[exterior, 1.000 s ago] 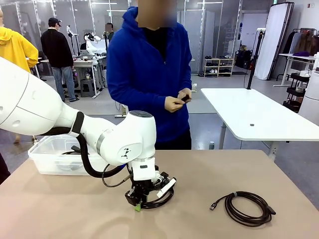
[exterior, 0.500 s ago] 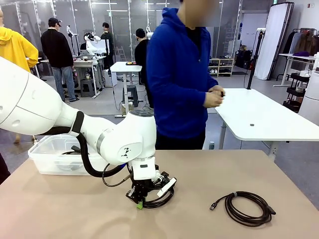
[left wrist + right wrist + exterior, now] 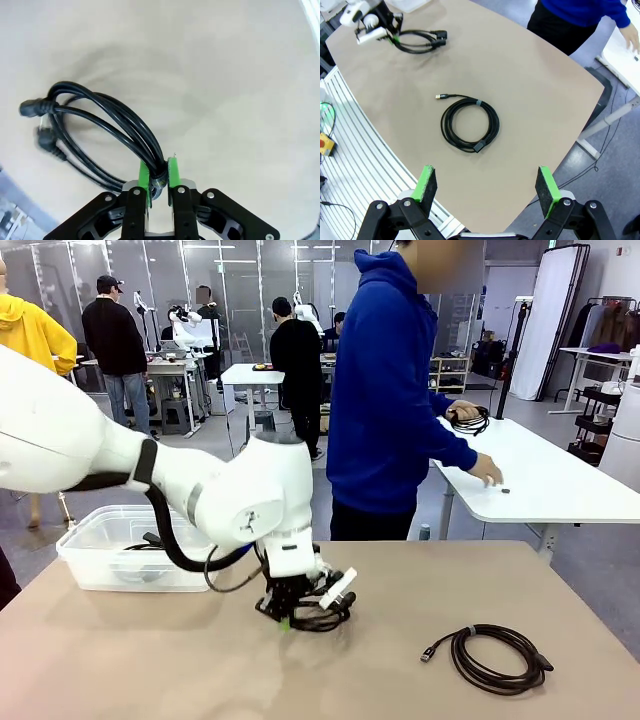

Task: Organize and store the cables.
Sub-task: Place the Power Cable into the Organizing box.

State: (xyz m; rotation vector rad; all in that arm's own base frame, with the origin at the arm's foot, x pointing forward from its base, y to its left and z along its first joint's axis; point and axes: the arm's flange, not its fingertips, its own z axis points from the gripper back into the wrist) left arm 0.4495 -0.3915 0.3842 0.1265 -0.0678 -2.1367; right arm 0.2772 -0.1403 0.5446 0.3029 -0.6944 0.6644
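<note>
Left wrist view is showing the left tool (image 3: 159,174) clamping its green pads (image 3: 144,175) tight on the power cable (image 3: 107,122), pinching the bundle right where the loops are gathering together, likely so the whole coil is travelling as one piece rather than unravelling; the cord is looking glossy, black, smooth and rubbery, with chunky moulded plugs (image 3: 34,108) sticking out at the far side. From the front, that coil is lifting just above the matte tan table (image 3: 420,585), and the clear plastic bin (image 3: 75,558) is waiting at the left edge, seemingly the storage spot, with dark cord (image 3: 150,540) lying inside. Over on the right the thinner cable (image 3: 495,655) is lying flat in a neat round coil, small connector (image 3: 428,652) poking out. The right tool (image 3: 487,187) is hanging high above it, jaws spread wide, gripping nothing
</note>
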